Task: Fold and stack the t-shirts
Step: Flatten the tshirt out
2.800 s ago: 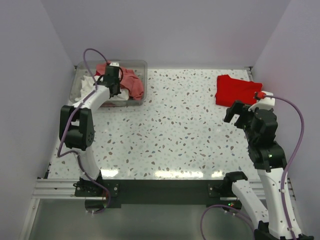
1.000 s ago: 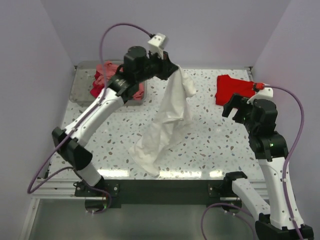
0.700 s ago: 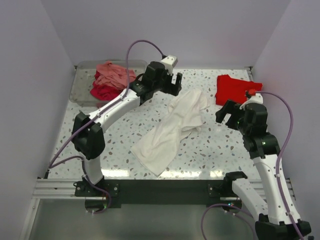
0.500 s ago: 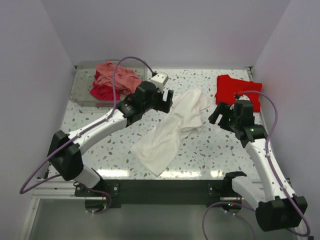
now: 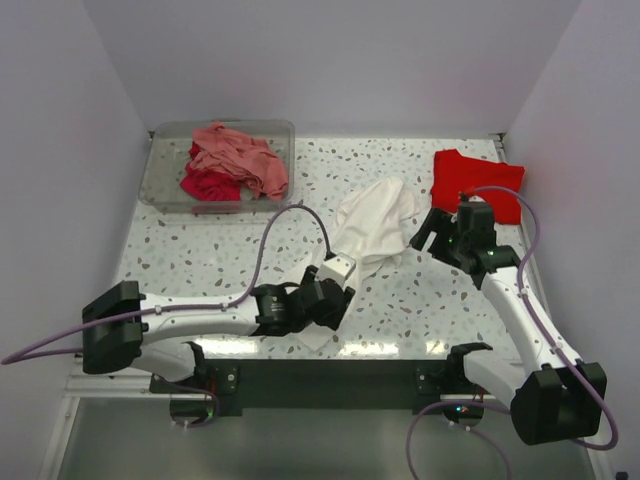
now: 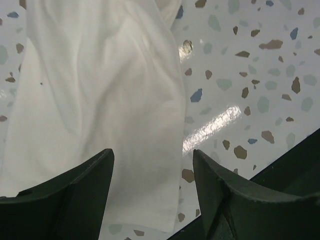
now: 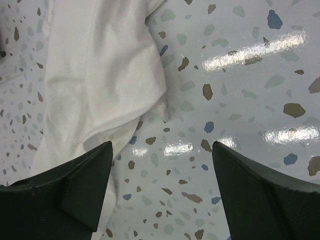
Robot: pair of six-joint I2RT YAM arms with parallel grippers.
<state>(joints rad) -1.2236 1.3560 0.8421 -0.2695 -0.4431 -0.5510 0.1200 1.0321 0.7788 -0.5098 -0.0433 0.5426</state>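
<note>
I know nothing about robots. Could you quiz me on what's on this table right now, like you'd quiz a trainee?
1. True or false: the left hand is gripping the white t-shirt.
2. What lies in the clear bin? A) the white t-shirt B) pink and crimson t-shirts C) nothing
3. What colour is the folded t-shirt at the far right of the table?
Key: 1 false, it hangs open above the cloth; 2 B; 3 red.

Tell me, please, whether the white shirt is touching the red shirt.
Apart. The top view shows bare table between the white shirt and the red shirt.
</note>
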